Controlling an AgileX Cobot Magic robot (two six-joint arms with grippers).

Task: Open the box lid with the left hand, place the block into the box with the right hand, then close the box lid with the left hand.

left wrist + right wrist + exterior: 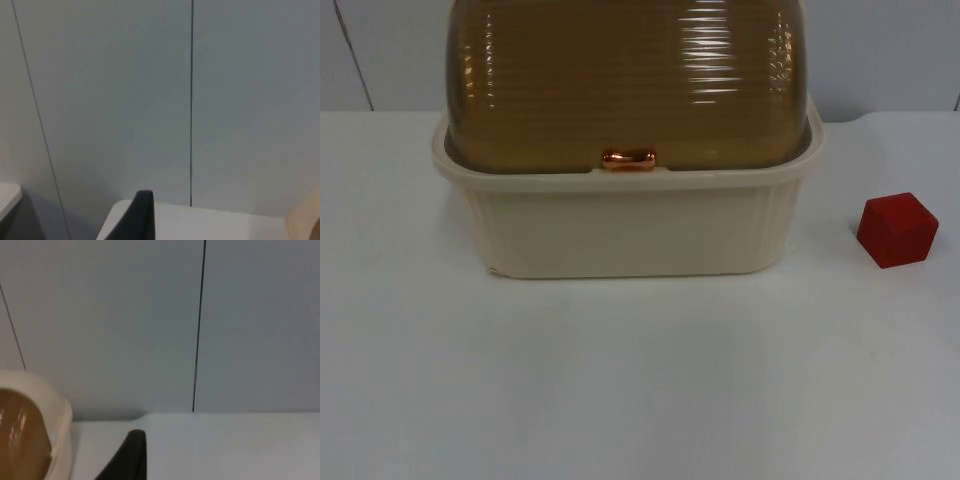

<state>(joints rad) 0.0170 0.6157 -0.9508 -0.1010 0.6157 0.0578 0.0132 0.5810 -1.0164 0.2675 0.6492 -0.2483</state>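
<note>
A test bench in a lab or robot workroom is suggested. A plain white table top (pixel 640 380) is seen, and it is closed off at the back by a grey partition wall (pixel 115 100) made of flat panels, with thin dark seams between them. No household furnishing is suggested by these surfaces; they are bare and uniform. On the table, just two items are laid out apart from each other, as for a trial: a cream plastic box (pixel 630 225) with a brown see-through lid (pixel 620 80), and a red block (pixel 897 229).
</note>
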